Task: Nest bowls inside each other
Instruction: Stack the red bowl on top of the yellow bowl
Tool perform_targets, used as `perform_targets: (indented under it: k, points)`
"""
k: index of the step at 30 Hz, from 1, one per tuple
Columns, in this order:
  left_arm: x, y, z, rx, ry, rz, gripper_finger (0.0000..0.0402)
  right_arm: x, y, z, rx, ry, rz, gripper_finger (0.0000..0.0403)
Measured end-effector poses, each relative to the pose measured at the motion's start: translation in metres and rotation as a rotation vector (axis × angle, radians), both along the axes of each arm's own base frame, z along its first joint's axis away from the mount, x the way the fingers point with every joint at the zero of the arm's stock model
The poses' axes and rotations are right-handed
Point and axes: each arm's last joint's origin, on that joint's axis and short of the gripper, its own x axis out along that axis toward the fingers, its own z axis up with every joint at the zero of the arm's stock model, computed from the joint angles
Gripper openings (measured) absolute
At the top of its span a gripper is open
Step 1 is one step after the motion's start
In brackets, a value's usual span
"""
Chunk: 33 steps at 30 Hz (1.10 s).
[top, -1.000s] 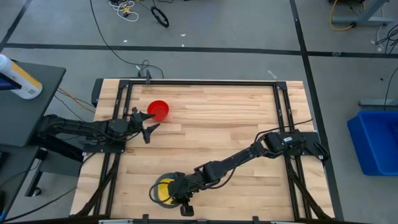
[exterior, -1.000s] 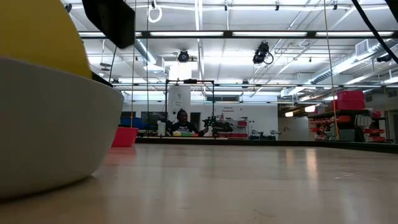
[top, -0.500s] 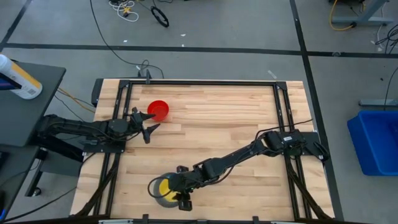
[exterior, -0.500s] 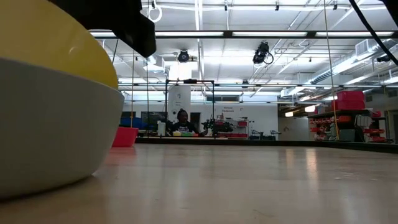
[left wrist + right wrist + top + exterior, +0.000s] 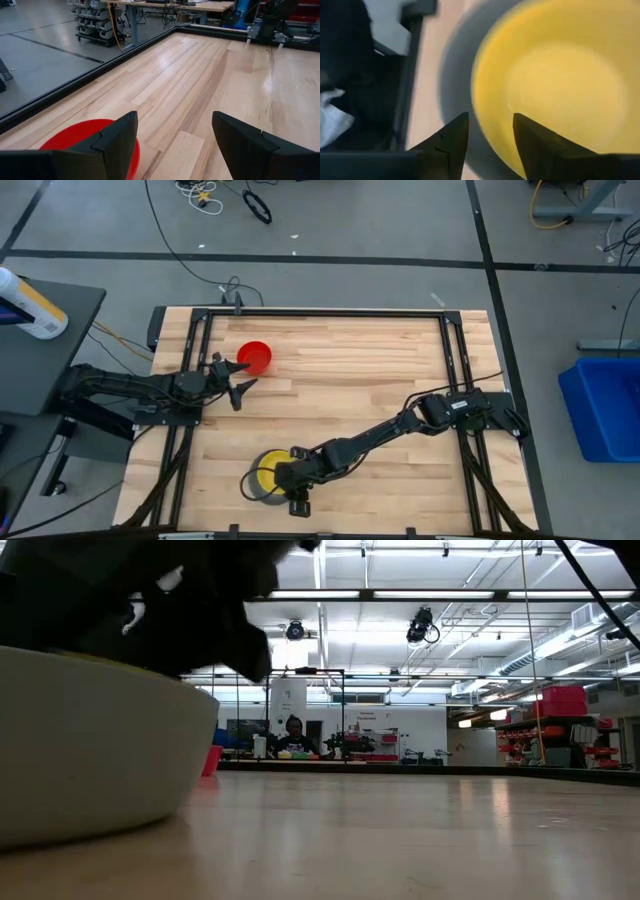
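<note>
A yellow bowl (image 5: 263, 473) sits inside a larger grey bowl (image 5: 256, 493) near the table's front edge, left of the middle. My right gripper (image 5: 490, 135) hangs open just over them, slanting down. One finger is over the yellow bowl's inside (image 5: 555, 80) and the other over the grey bowl's rim (image 5: 457, 85). In the low view the gripper's dark bulk (image 5: 180, 600) hides most of the yellow bowl above the grey wall (image 5: 90, 740). A red bowl (image 5: 255, 357) stands alone at the far left. My left gripper (image 5: 243, 377) waits open beside the red bowl (image 5: 75, 145).
A black frame (image 5: 320, 311) runs round the wooden table top. Bare wood lies across the middle and the right half (image 5: 400, 370). A person sits far off in the room behind the table (image 5: 293, 735).
The yellow bowl, which stood high and tilted above the grey bowl's rim, has sunk down into the grey bowl. My right gripper has come down and tipped more steeply over the two bowls.
</note>
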Motion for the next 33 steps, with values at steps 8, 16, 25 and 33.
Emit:
perform_targets:
  k: [8, 16, 25, 33]
  points:
    - [0.0, 0.0, 0.0, 0.0, -0.001, 0.0, 0.0263, 0.0, 0.011, 0.041, -0.065, -0.104, 0.038, 0.0204]
    - [0.0, 0.0, 0.0, 0.0, -0.001, -0.001, 0.0263, -0.021, 0.018, 0.084, -0.46, -0.187, 0.012, 0.0207]
    - [0.0, 0.0, 0.0, -0.005, -0.006, -0.001, 0.0263, -0.051, 0.036, 0.126, -0.617, -0.329, 0.065, 0.0145]
    - [0.001, -0.001, 0.0, -0.021, -0.005, -0.039, 0.0263, -0.05, 0.001, 0.079, -0.583, -0.373, 0.009, 0.0106]
